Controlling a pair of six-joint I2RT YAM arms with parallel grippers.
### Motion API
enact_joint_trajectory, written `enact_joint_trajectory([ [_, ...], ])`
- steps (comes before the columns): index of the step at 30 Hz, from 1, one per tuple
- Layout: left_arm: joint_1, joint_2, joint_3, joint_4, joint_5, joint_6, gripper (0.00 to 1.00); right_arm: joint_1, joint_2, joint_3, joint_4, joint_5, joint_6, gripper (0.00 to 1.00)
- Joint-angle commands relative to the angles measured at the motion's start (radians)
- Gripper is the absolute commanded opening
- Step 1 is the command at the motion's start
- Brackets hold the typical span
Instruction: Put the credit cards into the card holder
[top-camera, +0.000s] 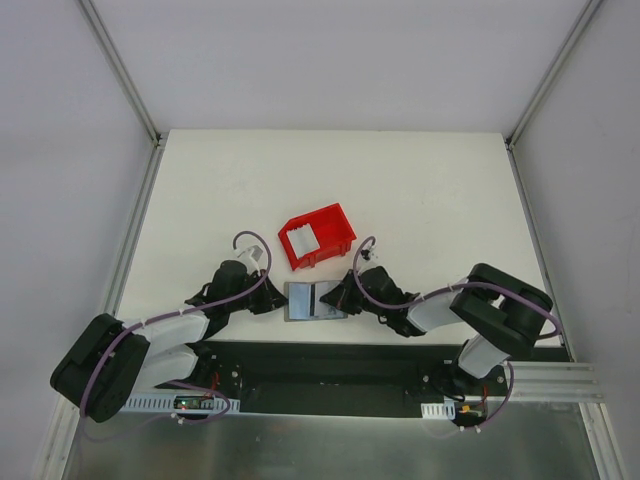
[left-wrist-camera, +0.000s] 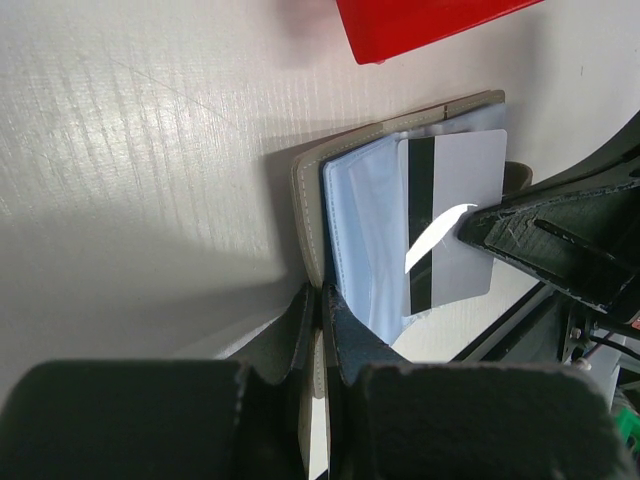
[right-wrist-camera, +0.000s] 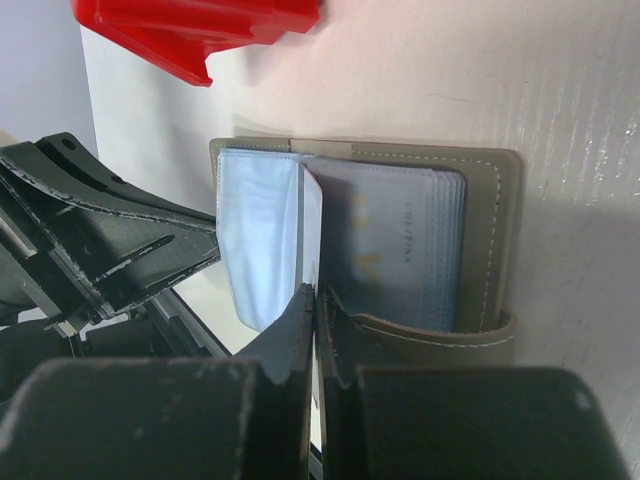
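I have the card holder (top-camera: 303, 306) lying open on the table (top-camera: 300, 180), just near of the red bin (top-camera: 335, 226) and between my two arms. The left gripper (left-wrist-camera: 320, 312) comes in from the left with its jaws closed on the edge of the holder's grey cover, pinning it. The right gripper (right-wrist-camera: 313, 300) comes in from the right, and its jaws are closed too; as far as I can see from both wrist views, they pinch a pale credit card (left-wrist-camera: 465, 170) with a black stripe, which lies over the light blue inside of the holder. Other cards (right-wrist-camera: 400, 250) sit tucked in one of its pockets. In the overhead view, something white (top-camera: 305, 240) shows inside the bin, likely more cards.
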Motion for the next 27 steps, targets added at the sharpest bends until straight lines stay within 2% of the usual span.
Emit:
enact_joint_trajectory([
  [1, -0.011, 0.010, -0.032, -0.085, -0.022, 0.037, 0.00, 0.025, 0.040, -0.005, -0.076, 0.043, -0.002, 0.00],
  [10, -0.011, 0.010, -0.030, -0.083, -0.018, 0.040, 0.00, -0.039, -0.072, -0.082, -0.076, 0.074, -0.052, 0.00],
  [16, -0.011, 0.013, -0.029, -0.083, -0.019, 0.038, 0.00, -0.051, -0.149, -0.076, -0.092, 0.085, -0.103, 0.00],
  [21, -0.011, 0.023, -0.021, -0.085, -0.016, 0.042, 0.00, -0.051, -0.103, -0.032, -0.092, 0.057, -0.108, 0.00],
  [27, -0.011, 0.021, -0.022, -0.085, -0.019, 0.040, 0.00, -0.039, 0.009, -0.027, 0.041, 0.016, -0.063, 0.00],
])
